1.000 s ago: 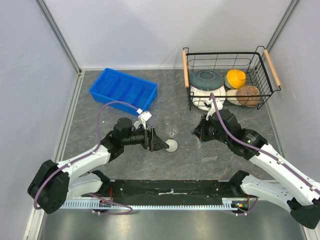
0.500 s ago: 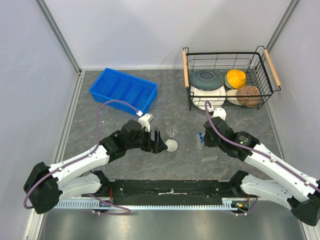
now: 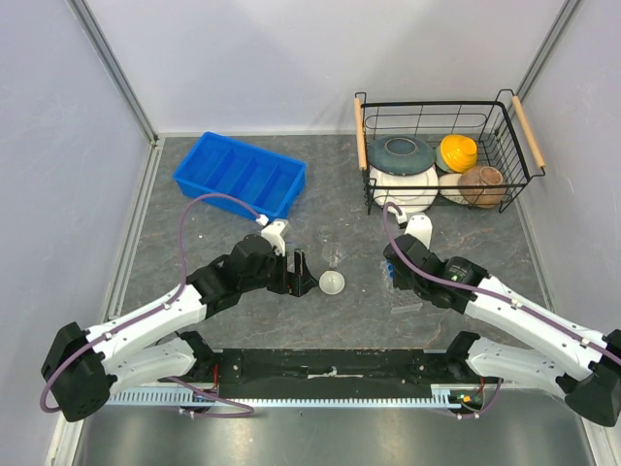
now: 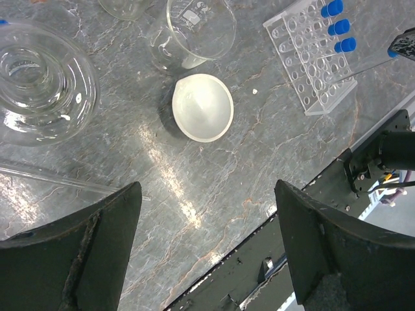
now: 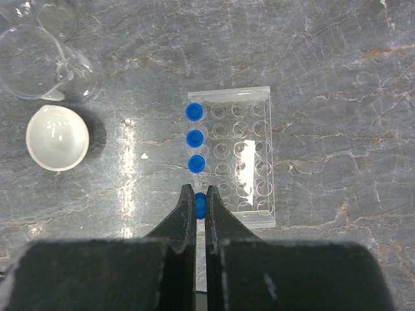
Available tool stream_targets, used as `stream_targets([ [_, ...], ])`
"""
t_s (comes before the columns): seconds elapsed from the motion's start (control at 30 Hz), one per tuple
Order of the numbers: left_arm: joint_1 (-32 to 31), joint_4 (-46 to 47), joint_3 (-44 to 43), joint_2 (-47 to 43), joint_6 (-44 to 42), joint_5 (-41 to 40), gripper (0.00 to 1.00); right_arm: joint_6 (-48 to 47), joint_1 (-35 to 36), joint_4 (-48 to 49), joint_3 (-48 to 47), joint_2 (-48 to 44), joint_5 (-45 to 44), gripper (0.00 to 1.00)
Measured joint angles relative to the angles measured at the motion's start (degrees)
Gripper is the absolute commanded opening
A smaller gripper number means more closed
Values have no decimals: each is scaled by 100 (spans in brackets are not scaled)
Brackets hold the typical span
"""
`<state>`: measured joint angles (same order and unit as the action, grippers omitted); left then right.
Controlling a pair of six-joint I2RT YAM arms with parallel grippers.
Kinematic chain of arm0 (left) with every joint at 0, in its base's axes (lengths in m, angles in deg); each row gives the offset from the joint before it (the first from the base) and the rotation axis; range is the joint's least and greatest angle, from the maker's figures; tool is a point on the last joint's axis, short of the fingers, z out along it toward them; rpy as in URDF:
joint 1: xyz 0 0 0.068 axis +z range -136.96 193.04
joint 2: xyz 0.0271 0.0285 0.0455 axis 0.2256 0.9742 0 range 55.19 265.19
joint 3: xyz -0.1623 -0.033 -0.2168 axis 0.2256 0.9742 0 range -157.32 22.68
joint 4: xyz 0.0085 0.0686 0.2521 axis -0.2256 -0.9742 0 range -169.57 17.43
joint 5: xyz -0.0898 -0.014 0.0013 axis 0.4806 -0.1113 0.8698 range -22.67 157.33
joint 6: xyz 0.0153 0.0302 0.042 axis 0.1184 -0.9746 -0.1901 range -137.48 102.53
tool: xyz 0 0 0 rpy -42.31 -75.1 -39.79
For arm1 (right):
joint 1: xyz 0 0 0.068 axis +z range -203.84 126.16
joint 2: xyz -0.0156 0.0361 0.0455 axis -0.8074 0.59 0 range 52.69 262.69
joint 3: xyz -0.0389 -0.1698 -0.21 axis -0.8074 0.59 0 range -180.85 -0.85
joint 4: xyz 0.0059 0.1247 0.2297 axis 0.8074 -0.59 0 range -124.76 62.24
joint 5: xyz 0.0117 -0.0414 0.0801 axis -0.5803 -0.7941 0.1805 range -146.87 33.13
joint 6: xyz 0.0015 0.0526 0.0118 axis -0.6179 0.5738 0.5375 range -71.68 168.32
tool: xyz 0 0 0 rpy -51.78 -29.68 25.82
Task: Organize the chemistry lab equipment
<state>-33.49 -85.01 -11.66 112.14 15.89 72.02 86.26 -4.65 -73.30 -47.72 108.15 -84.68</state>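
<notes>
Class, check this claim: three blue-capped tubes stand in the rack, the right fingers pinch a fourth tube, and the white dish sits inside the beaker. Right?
Not quite. The right wrist view shows the dish lying on the table beside the beaker, not inside it. Three tubes do stand in the rack, and the right fingers pinch a fourth tube.

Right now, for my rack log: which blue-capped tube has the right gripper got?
The end tube of the row, nearest the wrist camera: the right gripper pinches its cap; the other three caps stand free in the rack.
</notes>
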Motion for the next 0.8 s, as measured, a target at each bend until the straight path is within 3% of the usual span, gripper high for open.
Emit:
stream_targets([
  [0.8,0,-120,-2,-68,-48,-164,88,400,546,221,337,149,-824,0],
])
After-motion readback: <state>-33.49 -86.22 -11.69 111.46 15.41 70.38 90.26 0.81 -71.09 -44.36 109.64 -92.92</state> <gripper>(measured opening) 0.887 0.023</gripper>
